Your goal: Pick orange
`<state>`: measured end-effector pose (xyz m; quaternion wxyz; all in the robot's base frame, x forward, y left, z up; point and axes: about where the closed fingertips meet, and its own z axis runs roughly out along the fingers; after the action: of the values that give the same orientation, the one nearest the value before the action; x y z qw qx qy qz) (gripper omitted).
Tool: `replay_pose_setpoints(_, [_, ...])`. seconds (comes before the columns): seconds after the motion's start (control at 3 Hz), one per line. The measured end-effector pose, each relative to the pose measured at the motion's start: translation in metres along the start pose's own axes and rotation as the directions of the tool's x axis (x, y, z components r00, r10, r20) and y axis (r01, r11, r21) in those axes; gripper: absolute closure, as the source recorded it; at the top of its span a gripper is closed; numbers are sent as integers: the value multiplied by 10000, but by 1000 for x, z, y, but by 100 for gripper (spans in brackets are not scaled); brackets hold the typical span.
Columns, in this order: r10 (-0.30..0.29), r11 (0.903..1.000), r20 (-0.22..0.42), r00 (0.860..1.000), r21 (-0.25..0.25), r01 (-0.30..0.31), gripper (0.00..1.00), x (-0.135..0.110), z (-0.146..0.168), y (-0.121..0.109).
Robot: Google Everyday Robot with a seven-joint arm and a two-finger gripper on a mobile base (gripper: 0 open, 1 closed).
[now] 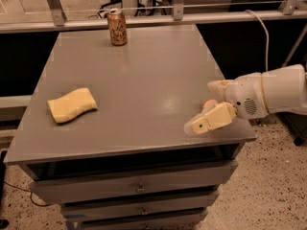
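Gripper [202, 107] position: low over the front right corner of the grey table [144, 80], with the arm entering from the right. Fingers are spread apart, not clamped. The orange [208, 104] sits on the tabletop between them, mostly hidden behind the near finger; contact with it cannot be determined. Yellow sponge [72, 104] lies near the left edge; drink can [117, 27] stands upright at the far edge

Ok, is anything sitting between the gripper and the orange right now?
Nothing visible. The gripper is at the table's front right corner, open, with the orange peeking out behind its near finger. The sponge and can are well away from it.
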<state>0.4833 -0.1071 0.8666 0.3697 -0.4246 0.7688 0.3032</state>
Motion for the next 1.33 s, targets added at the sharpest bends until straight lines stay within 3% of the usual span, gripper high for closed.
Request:
replay_pose_setpoints(1.0, [258,9885,1020,9945,1454,-406,0,37,-23,-30])
replay_pose_setpoints(1.33, [43,9837,1216,9926,1779,-260,18,37,-22,-29])
